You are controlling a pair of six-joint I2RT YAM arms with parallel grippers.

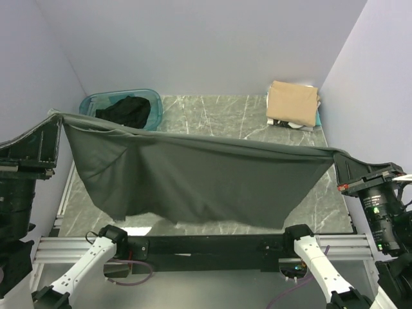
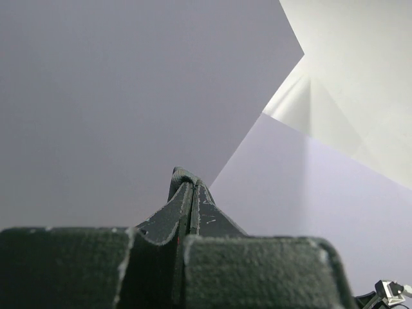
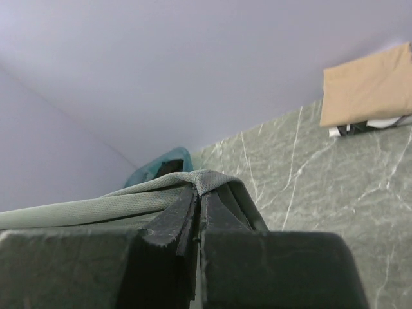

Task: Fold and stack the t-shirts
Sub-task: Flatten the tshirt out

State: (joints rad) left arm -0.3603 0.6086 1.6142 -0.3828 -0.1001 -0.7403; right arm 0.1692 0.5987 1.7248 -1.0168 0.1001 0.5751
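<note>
Charcoal-grey t-shirt: held in the air above the desk, spread wide across the near half. Its top edge runs as 1 taut line from upper left down to the right. The body hangs below in loose folds; the lower hem is uneven and deepest toward the right.

Left fingers: at the shirt's left top corner. The left wrist view shows both fingers pressed together, with a thin dark fold of cloth pinched at the tips.

Right fingers: at the shirt's right top corner. The right wrist view shows them clamped tight on a bunched grey hem that trails off to the left.

Black t-shirt: crumpled inside the teal tub at the back-left corner of the desk, behind the raised left corner.

Tan t-shirt: folded flat, on top of a stack at the back-right corner. White cloth shows at the stack's near edge, teal cloth along its right edge. The number of layers cannot be told.

The stack and the tub are well apart, with the held shirt in front of both.
</note>
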